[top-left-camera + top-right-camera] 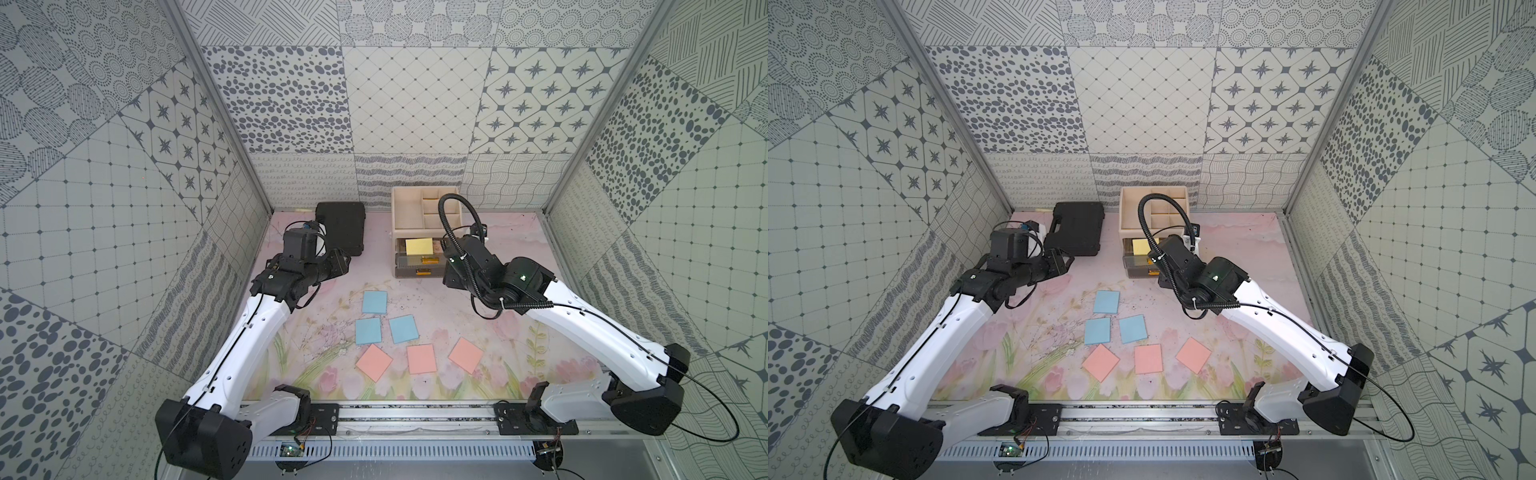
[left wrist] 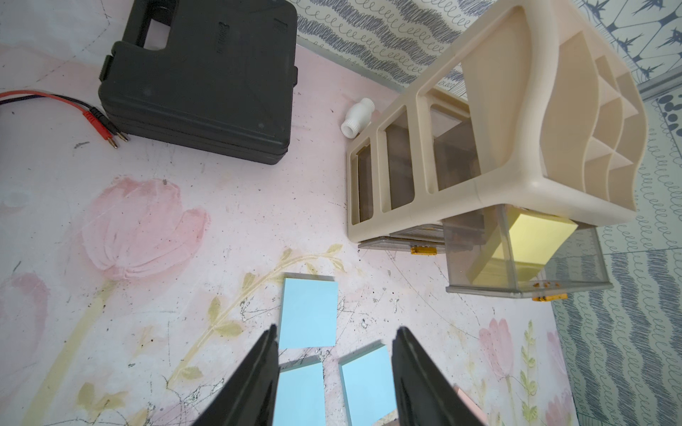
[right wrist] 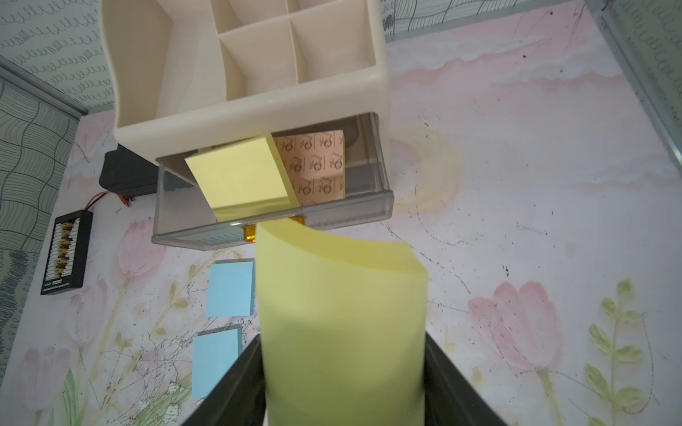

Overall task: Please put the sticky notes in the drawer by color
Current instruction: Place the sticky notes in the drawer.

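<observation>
Blue notes [image 1: 374, 302] light blue, pink notes [image 1: 421, 359] salmon, yellow notes [image 3: 236, 177] pale yellow. Cabinet [image 1: 405, 212] cream — drawers [image 3: 350, 212] smoky grey, handles [image 1: 424, 272] gold. Case [image 1: 340, 226] black; mat [image 1: 519, 353] pink w/ tulips.

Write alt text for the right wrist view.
The right hand grips a bowed yellow sticky note just in front of the pulled-out top drawer of the cream cabinet, where another yellow note leans tilted. Two blue notes lie flat on the floral mat.

Both top views lose the right gripper [image 3: 341, 343], and seemingly part of the drawer [image 1: 397, 208], behind its arm [image 1: 523, 278].
</observation>
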`<state>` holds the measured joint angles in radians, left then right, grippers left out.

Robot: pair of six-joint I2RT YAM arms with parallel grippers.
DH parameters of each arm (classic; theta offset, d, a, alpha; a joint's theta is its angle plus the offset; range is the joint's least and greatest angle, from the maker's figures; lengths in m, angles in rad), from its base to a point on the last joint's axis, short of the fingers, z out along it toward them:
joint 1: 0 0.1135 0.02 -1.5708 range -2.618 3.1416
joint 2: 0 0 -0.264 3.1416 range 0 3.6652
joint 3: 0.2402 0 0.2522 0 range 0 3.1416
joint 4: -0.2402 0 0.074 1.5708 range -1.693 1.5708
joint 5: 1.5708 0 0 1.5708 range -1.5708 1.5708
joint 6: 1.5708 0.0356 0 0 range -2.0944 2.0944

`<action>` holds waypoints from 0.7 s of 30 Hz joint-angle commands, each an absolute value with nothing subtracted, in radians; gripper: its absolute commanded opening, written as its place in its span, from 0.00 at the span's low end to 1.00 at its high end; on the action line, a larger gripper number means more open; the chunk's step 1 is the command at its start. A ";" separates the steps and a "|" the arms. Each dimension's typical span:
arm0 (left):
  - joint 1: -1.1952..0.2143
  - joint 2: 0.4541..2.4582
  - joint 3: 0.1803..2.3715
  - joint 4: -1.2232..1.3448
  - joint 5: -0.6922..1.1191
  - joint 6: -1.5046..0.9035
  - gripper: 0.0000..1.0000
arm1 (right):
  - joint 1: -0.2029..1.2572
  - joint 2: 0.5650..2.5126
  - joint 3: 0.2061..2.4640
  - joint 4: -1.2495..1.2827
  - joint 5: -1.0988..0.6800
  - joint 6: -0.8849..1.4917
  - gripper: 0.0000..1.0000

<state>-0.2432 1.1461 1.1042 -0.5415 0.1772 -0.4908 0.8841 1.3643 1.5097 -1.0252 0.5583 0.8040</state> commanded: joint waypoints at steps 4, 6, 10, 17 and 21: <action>-0.246 1.152 1.130 -0.521 0.173 -0.485 0.53 | 0.822 1.436 1.555 -0.876 0.579 0.641 0.61; -0.245 1.158 1.136 -0.525 0.170 -0.485 0.53 | 0.798 1.450 1.553 -0.821 0.558 0.616 0.62; -0.245 1.173 1.145 -0.526 0.162 -0.482 0.53 | 0.757 1.499 1.551 -0.738 0.533 0.557 0.62; -0.244 1.191 1.149 -0.528 0.140 -0.479 0.53 | 0.721 1.562 1.581 -0.675 0.525 0.492 0.62; -0.244 1.198 1.148 -0.527 0.138 -0.480 0.53 | 0.701 1.580 1.554 -0.630 0.513 0.477 0.62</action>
<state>-0.2432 1.1896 1.1370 -0.5419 0.1638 -0.4900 0.7143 1.5734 1.5463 -0.7208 0.5190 0.5148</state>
